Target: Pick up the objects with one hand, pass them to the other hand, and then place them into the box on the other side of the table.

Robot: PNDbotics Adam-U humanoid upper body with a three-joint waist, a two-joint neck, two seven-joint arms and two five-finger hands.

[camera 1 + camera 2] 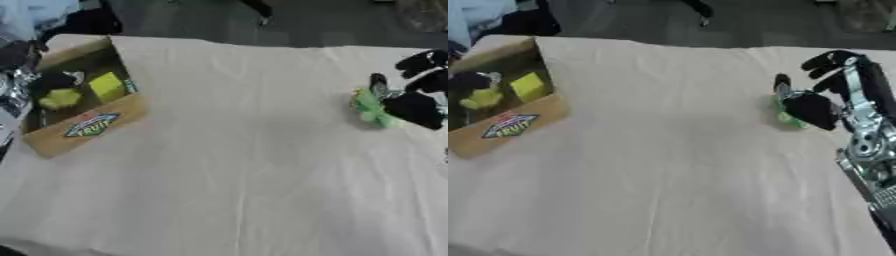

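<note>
Green object (pixel 369 108) below right-hand fingers (pixel 379 85)

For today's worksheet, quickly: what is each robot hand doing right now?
Left hand: reaching into the cardboard box at left.
Right hand: fingers open above the green object on the table.

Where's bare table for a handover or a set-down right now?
Free: the wide cloth between the cardboard box at left and the right hand at right, plus the whole near half. Crowded: the box interior, holding a yellow block and a yellow-green piece; the right edge, where the hand is open above a green object.
</note>
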